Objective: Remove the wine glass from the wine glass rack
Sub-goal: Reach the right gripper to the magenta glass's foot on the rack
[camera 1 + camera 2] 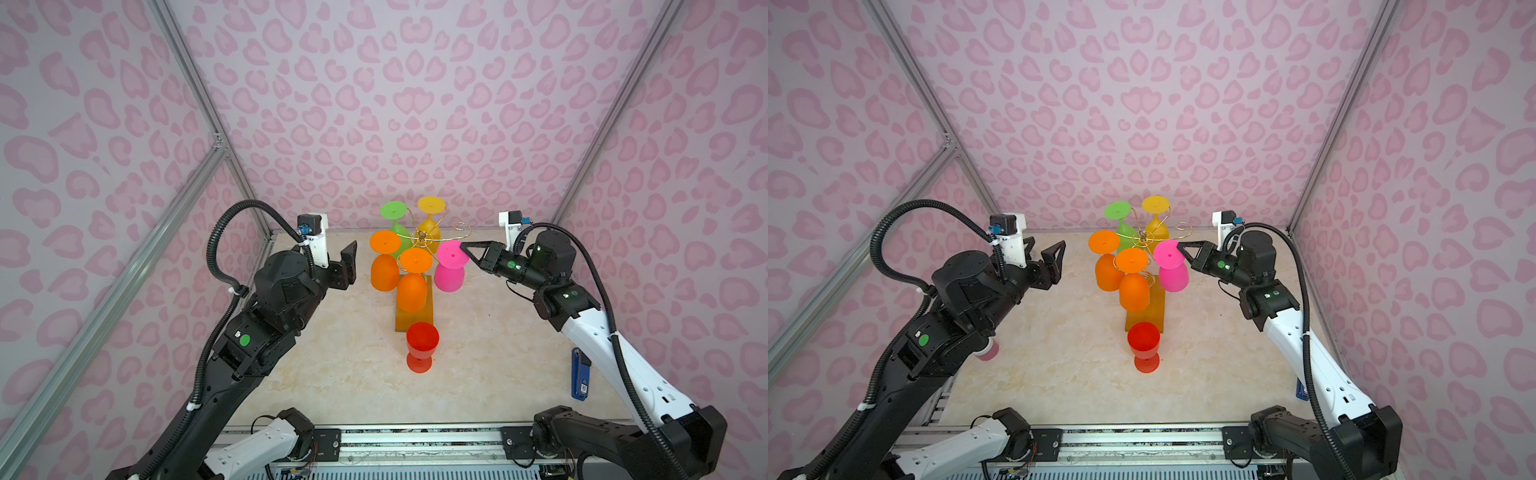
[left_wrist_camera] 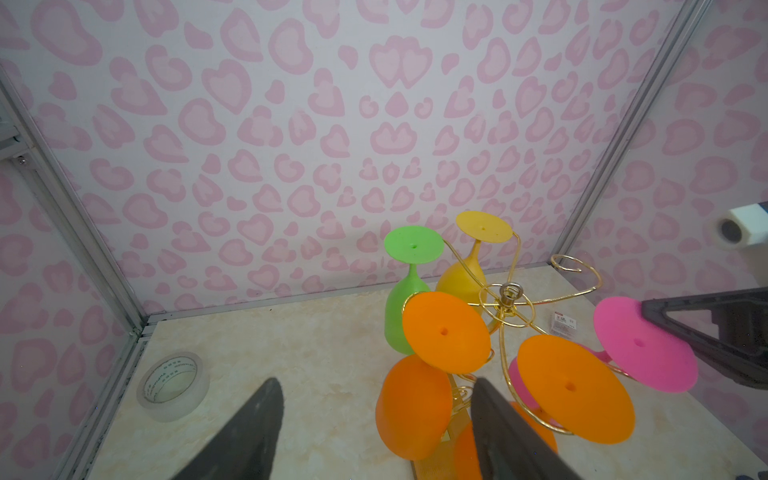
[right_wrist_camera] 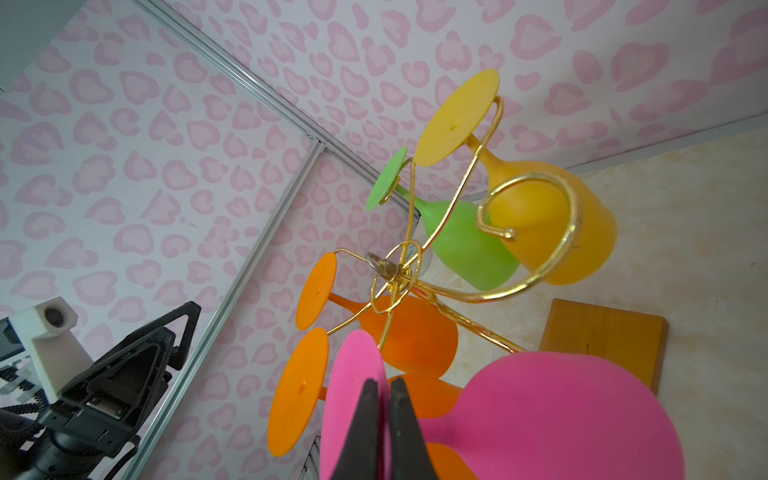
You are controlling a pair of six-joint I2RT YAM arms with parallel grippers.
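The wine glass rack [image 1: 422,237] [image 1: 1143,237] is a gold wire stand on an amber wooden base [image 3: 602,336] at mid-table. A pink wine glass [image 1: 449,276] [image 1: 1173,276] hangs upside down on its right arm. My right gripper [image 1: 462,245] [image 3: 384,382] is shut on the edge of that glass's flat pink foot [image 3: 353,395] [image 2: 644,345]. Green, yellow and two orange glasses hang on other arms. One curled arm [image 3: 536,232] at the back right is bare. My left gripper [image 1: 1042,249] [image 2: 374,382] is open to the left of the rack, touching nothing.
A red glass [image 1: 422,340] stands upright in front of the rack's base. A blue object [image 1: 579,374] lies near the right wall under my right arm. A clear tape roll [image 2: 172,384] sits in the far left corner. Patterned walls close in three sides.
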